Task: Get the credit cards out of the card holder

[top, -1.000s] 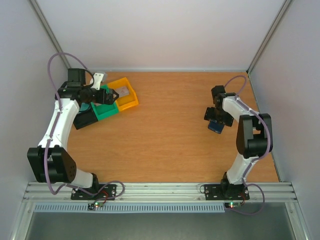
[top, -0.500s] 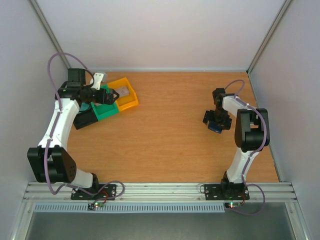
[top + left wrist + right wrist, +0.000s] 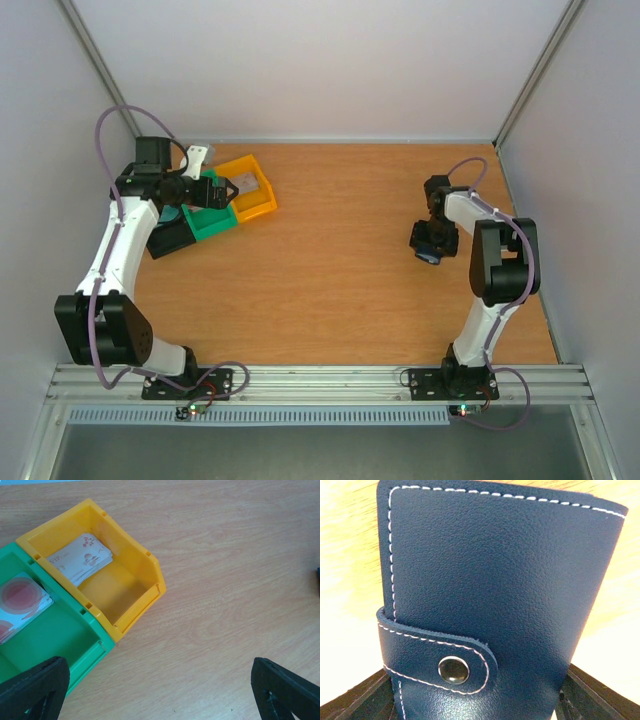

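Right jaws astride card holder (image 3: 495, 580), wooden tabletop (image 3: 340, 250)

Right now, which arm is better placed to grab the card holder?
Right: the right gripper straddles the card holder. The left gripper hangs open by the yellow bin, across the table.

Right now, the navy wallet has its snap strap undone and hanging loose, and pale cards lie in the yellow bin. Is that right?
Not quite. The right wrist view shows the wallet folded shut, its strap lying closed across the front with the snap pressed down, not hanging loose. The rest holds: pale cards lie in the yellow bin.
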